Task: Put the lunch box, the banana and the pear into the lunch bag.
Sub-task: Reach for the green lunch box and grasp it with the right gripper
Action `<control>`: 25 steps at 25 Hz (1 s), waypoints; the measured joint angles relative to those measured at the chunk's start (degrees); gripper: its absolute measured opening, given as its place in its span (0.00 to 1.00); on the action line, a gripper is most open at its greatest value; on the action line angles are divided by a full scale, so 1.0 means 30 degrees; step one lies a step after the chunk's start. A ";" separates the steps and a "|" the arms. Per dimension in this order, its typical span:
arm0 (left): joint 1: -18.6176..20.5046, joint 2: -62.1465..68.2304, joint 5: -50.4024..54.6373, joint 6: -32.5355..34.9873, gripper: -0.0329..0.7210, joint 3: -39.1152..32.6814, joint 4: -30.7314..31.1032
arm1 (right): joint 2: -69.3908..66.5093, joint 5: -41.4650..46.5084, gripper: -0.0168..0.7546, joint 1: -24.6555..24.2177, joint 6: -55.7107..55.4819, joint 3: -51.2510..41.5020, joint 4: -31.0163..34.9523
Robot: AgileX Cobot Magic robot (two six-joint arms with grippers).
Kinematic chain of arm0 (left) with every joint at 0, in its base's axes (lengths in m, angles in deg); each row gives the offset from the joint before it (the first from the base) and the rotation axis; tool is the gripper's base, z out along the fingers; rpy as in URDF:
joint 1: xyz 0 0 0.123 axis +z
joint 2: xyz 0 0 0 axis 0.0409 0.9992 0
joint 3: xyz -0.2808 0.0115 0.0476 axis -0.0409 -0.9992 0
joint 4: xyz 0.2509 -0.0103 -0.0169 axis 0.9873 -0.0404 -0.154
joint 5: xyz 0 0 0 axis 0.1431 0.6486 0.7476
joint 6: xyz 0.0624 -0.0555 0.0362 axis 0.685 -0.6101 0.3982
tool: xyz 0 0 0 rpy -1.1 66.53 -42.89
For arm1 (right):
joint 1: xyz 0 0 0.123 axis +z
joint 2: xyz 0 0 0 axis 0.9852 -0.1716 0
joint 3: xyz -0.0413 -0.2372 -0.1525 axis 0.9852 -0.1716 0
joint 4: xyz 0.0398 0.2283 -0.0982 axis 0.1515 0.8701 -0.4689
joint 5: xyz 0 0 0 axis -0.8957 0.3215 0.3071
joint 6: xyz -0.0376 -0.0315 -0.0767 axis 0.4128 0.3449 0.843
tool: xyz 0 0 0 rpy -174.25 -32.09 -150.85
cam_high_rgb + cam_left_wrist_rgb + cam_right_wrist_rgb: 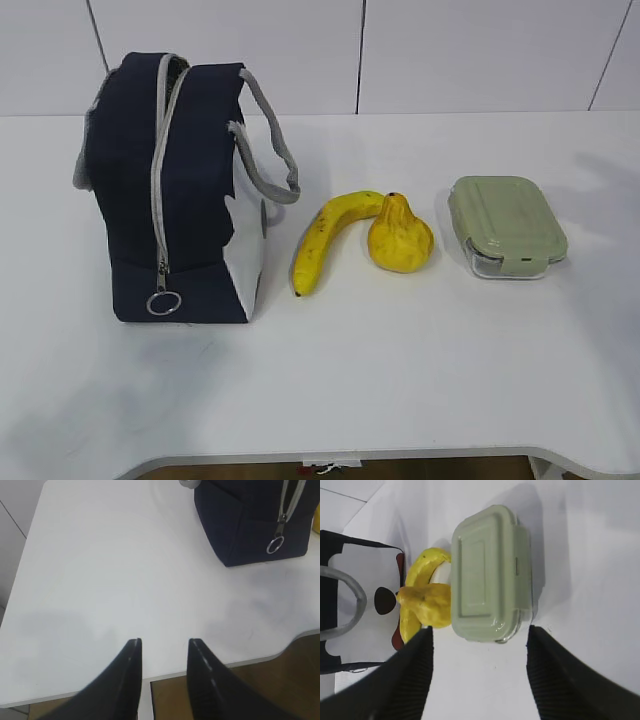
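Exterior view: seemingly unlabelled lunch bag [190, 190]

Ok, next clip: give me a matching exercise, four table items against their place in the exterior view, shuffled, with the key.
Items:
1. bag
2. banana
3. pear
4. lunch box

Places:
A. far right, lid on
B. touching the banana's upper end
C. far left, standing, zipper open
D. just right of the bag, lying curved

Pairs: 1-C, 2-D, 3-B, 4-A
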State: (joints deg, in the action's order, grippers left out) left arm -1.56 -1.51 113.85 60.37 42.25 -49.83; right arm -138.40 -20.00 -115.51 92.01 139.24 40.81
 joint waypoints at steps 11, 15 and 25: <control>0.0000 0.0000 0.0000 0.0000 0.36 0.0000 0.0000 | -0.1265 0.0000 0.64 -0.0028 0.0073 0.1161 0.0599; 0.0000 0.0000 0.0000 0.0000 0.36 0.0000 0.0000 | -0.1265 0.0000 0.64 -0.0028 0.0073 0.1161 0.0727; 0.0000 0.0000 0.0000 0.0000 0.36 0.0000 0.0000 | -0.1265 0.0000 0.63 -0.0028 0.0073 0.1161 0.0876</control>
State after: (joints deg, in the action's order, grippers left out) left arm -1.56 -1.51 113.85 60.37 42.25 -49.83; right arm -142.19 -20.00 -115.59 92.23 142.72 43.44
